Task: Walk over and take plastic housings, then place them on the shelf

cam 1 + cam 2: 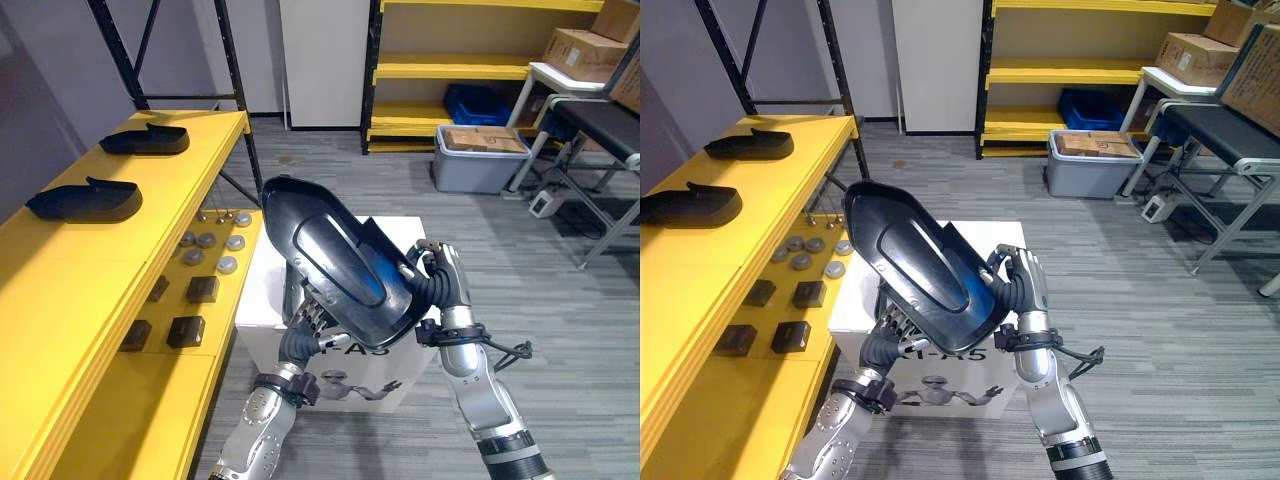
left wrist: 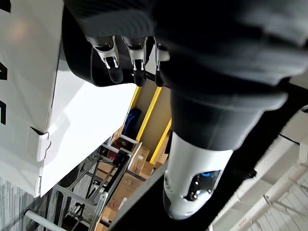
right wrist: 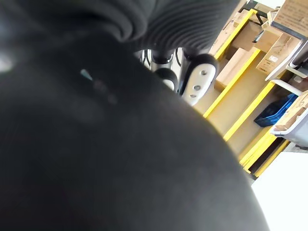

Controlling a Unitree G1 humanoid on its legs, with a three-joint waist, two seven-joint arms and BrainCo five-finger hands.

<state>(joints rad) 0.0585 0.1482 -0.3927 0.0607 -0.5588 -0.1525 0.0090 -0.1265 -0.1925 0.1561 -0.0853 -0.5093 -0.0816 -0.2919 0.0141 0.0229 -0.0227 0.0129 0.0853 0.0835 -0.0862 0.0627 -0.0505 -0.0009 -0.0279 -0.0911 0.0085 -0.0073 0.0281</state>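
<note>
**Glossy black housing held up between both robot hands**

The plastic housing (image 1: 340, 260) was a large, smooth, glossy black shell, rounded at its upper end and dished along the middle, with a blue sheen near its lower end. It was tilted in the air, above a white box (image 1: 262, 290), with its rounded end pointing up toward the shelf side.

The right robot hand (image 1: 440, 280) gripped the shell's lower right edge, fingers curled over the rim. The left robot hand (image 1: 312, 322) sat underneath the shell; in the left wrist view its dark-tipped fingers (image 2: 111, 65) were stretched out nearly straight.

To the robot's left ran a flat yellow shelf (image 1: 60, 300) on a black metal frame. Two matte black housings lay on it, one nearer (image 1: 85, 200) and one farther back (image 1: 145, 138), well apart. On a lower yellow level sat round grey metal discs (image 1: 207, 240) and small dark square blocks (image 1: 186, 330). Beyond, on the grey plank floor (image 1: 560, 300), stood a grey bin (image 1: 480, 165).
</note>
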